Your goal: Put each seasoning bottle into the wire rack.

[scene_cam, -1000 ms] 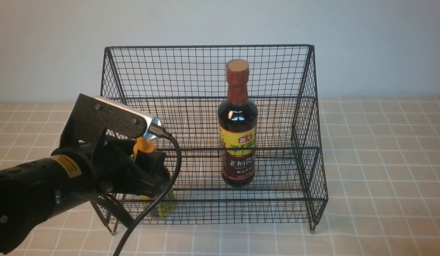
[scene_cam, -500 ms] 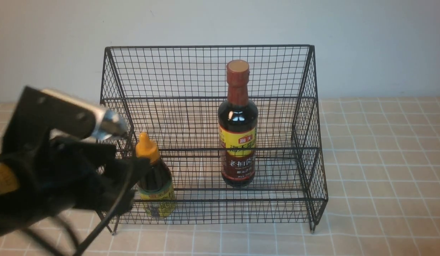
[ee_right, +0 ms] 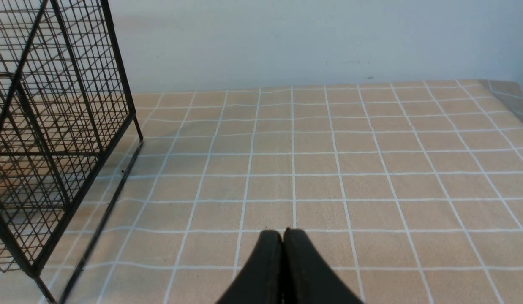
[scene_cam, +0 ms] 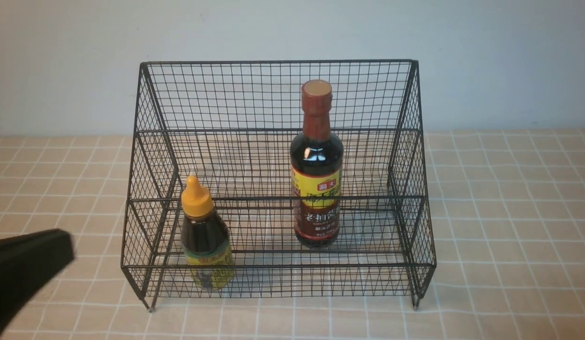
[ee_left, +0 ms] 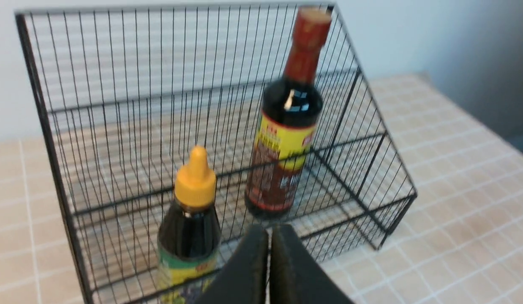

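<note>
The black wire rack [scene_cam: 278, 63] stands mid-table. The tall bottle [scene_cam: 316, 165] with a red-brown cap stands upright on its middle tier, right of centre. The short bottle [scene_cam: 205, 241] with an orange-yellow cap stands upright on the lowest front tier at the left. Both show in the left wrist view: the short bottle [ee_left: 189, 228] and the tall bottle [ee_left: 289, 118]. My left gripper [ee_left: 269, 230] is shut and empty, pulled back in front of the rack; its tip [scene_cam: 61, 245] shows at the front view's lower left. My right gripper [ee_right: 282, 232] is shut and empty over bare table right of the rack [ee_right: 54, 126].
The table is covered with a beige tiled cloth [scene_cam: 510, 212]. A pale wall [scene_cam: 292, 28] stands close behind the rack. The table's far right edge shows in the right wrist view [ee_right: 510, 93].
My left gripper has let go of the short bottle, drawn back to the lower left and shut. The short bottle stays standing in the rack. The tall bottle has not moved.
</note>
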